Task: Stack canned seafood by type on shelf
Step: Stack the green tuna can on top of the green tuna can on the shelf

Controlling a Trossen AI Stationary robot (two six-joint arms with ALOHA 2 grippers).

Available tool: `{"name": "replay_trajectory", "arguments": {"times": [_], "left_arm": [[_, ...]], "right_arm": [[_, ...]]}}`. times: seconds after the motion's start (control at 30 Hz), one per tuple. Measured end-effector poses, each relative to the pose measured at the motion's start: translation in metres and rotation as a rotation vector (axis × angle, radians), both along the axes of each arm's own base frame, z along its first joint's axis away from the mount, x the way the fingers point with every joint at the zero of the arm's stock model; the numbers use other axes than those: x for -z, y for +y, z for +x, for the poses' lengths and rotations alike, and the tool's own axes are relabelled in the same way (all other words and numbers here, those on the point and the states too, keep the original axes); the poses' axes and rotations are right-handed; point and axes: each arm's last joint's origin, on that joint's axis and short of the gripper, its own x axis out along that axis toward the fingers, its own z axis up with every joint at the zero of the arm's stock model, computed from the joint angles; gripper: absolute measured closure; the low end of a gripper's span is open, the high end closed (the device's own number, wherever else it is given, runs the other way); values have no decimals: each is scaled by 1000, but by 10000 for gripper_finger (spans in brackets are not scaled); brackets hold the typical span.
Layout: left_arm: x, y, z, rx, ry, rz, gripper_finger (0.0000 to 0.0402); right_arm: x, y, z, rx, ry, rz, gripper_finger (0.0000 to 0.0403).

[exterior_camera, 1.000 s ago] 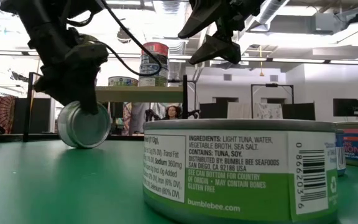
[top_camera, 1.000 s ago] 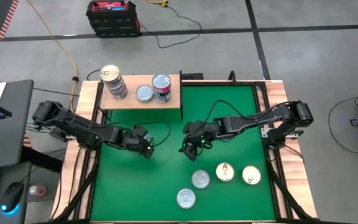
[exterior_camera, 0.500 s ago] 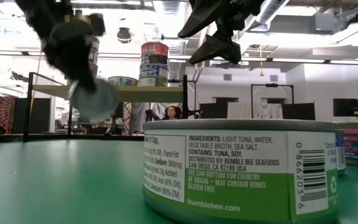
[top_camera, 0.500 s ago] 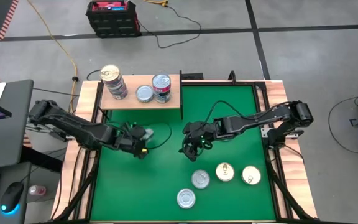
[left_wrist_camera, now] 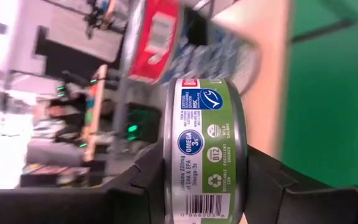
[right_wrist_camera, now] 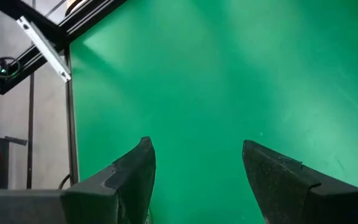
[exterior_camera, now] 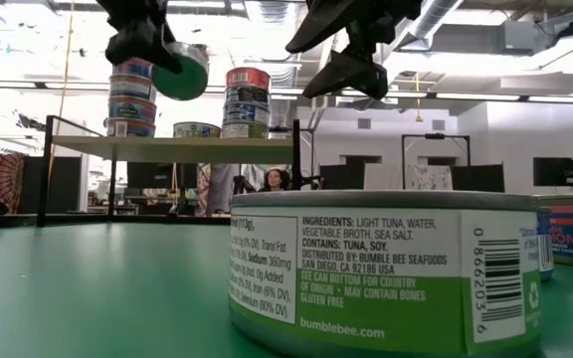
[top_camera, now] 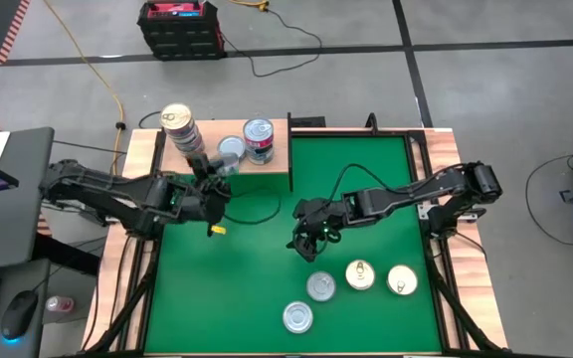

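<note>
Left pincer (left_wrist_camera: 207,186) pinching green-labelled tin (left_wrist_camera: 205,149) aloft near shelf (top_camera: 267,167) (right pincer (right_wrist_camera: 194,171) spread)

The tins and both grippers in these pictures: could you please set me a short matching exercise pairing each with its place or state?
Things:
1. left gripper
2. right gripper
3. tall stack of tins
4. gold-lidded tin

Places or states:
A. lying on the green mat
B. standing at the shelf's left end
C. shut on a green-labelled tin
D. open, empty, above the mat

Pairs: 1-C, 2-D, 3-B, 4-A
</note>
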Motion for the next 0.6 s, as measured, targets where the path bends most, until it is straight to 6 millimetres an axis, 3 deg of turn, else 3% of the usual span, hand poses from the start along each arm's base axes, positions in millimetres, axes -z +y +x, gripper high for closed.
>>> {"name": "replay_trajectory", "arguments": {"times": [0.37, 0.6], "left_arm": [[1, 52, 0, -119, 118, -29, 256], [-2, 76, 9, -75, 138, -42, 260]], "right_arm": [[-2, 3, 1, 19, -32, -6, 138], [-2, 3, 1, 19, -31, -6, 138]]}}
